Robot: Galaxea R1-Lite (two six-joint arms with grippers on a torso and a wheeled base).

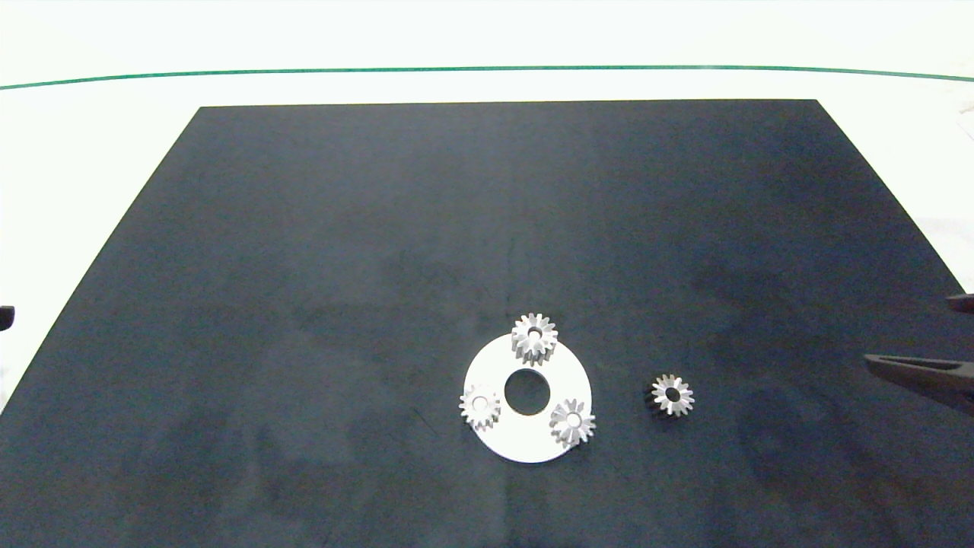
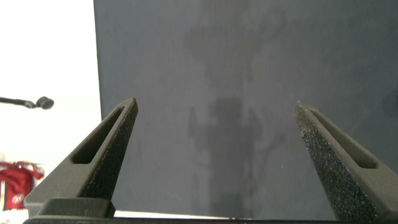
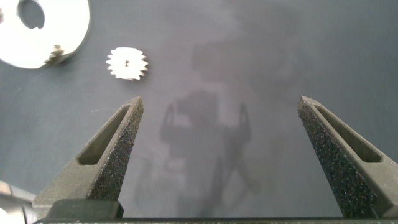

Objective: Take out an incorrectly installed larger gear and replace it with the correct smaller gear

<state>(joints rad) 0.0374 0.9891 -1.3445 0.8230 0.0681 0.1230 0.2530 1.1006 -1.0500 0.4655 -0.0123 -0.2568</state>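
A flat white disc [image 1: 525,438] with a big centre hole lies on the black mat and carries three silver gears. The larger gear [image 1: 534,337], thicker than the rest, sits at the disc's far edge. Two thin gears [image 1: 480,406] [image 1: 572,422] sit at its left and right near edges. The loose smaller gear [image 1: 672,395] lies flat on the mat to the right of the disc, also in the right wrist view [image 3: 127,63]. My right gripper [image 3: 219,102] hangs open and empty, right of that gear. My left gripper [image 2: 216,103] is open over bare mat at the far left.
The black mat [image 1: 380,228] covers most of a white table, with a green line [image 1: 487,68] running across the far side. Both right fingers show at the right edge, and a bit of the left arm [image 1: 6,316] at the left edge.
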